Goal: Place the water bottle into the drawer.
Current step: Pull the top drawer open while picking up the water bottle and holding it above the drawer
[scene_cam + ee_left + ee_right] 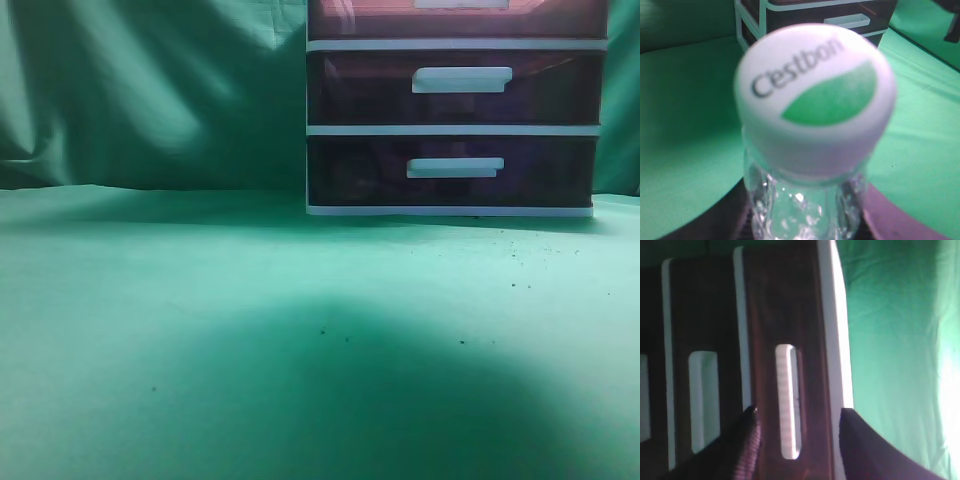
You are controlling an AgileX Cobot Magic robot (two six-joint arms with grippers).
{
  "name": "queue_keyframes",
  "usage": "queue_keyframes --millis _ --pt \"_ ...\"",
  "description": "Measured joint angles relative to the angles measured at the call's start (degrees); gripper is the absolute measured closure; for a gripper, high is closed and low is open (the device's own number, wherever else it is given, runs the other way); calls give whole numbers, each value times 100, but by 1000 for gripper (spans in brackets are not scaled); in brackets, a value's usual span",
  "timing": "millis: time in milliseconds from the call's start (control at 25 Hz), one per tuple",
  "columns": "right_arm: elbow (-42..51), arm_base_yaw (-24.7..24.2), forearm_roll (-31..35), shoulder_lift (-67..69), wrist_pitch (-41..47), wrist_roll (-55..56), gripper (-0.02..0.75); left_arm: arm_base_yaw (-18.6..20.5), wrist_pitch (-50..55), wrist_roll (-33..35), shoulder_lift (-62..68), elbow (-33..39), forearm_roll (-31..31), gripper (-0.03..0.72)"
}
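Note:
The water bottle (812,100) is clear plastic with a white cap printed "C'estbon" and a green leaf. It fills the left wrist view, cap toward the camera. My left gripper (805,222) is shut on its body, dark fingers on both sides. The drawer (790,315) has a reddish-brown front and a white bar handle (786,400). In the exterior view only its lower part shows at the top edge (380,20). My right gripper (800,420) is open, its fingers on either side of the handle and still some way short of it. Neither gripper shows in the exterior view.
The white-framed drawer unit (455,130) stands at the back right on the green cloth (200,300), with two darker purple drawers (360,90) below the top one. The unit also shows in the left wrist view (750,20), beyond the bottle. A green curtain hangs behind.

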Motion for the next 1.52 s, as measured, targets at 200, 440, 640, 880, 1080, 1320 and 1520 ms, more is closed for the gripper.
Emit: queue_keyframes --millis 200,440,640,880,1080,1320,1520 --pt "-25 10 25 631 -351 -1039 380 0 11 0 0 0 0 416" --pt "-601 10 482 1106 -563 -1334 395 0 197 0 0 0 0 416" --pt "-1218 -58 592 1632 -642 -1464 395 0 272 0 0 0 0 416" --pt "-1488 -166 624 2001 -629 -1477 454 0 309 0 0 0 0 416" --pt "-1491 -194 636 2208 -778 -1477 470 0 309 0 0 0 178 416" --pt "-1501 -301 702 2421 -1174 -1490 496 0 309 0 0 0 263 416" --pt "-1503 -337 786 2461 -1280 -1502 543 0 314 0 0 0 370 416"
